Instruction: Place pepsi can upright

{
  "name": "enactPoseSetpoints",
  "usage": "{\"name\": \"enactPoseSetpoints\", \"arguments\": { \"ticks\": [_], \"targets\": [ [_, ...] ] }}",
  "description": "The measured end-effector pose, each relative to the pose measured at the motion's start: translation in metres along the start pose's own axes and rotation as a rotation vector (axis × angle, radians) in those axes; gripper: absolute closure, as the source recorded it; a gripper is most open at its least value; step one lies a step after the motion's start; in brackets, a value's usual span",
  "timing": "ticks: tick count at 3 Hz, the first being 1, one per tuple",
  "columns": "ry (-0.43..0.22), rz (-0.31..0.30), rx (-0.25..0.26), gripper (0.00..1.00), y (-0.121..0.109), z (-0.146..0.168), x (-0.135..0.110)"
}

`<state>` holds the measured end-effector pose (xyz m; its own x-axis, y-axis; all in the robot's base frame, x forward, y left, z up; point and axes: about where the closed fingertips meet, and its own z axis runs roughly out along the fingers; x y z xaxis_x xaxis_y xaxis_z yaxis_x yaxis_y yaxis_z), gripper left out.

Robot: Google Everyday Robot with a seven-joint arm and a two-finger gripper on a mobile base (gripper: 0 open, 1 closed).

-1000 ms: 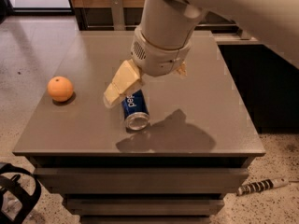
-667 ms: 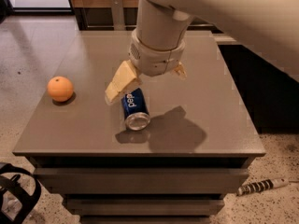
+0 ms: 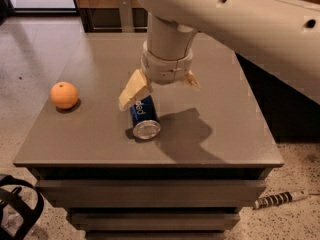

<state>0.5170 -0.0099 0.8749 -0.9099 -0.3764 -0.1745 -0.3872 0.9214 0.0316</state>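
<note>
The pepsi can (image 3: 144,116), dark blue with white lettering, lies on its side near the middle of the grey table (image 3: 220,134), its silver end facing the front edge. My gripper (image 3: 161,86) hangs just above the can's far end, pointing down. Its cream fingers (image 3: 134,90) are spread wide apart, the left one over the can's far end and the right one off to the can's right. The gripper holds nothing. The can's far end is hidden behind the left finger.
An orange (image 3: 64,95) sits on the table's left part. My large arm (image 3: 240,19) crosses the upper right of the view. The table's front edge is close below the can. A dark object (image 3: 15,204) and a cable (image 3: 280,199) lie on the floor.
The wrist has shifted slightly over the can while the upper arm swung. The can and the orange have not moved. The fingers stay spread.
</note>
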Motion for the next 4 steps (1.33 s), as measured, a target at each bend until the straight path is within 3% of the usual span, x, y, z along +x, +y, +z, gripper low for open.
{"name": "enactPoseSetpoints", "arguments": {
  "ticks": [2,4],
  "targets": [
    [0.047,0.063,0.011,0.00,0.012,0.024,0.007],
    [0.069,0.044,0.023,0.00,0.030,0.038,-0.002]
  ]
}}
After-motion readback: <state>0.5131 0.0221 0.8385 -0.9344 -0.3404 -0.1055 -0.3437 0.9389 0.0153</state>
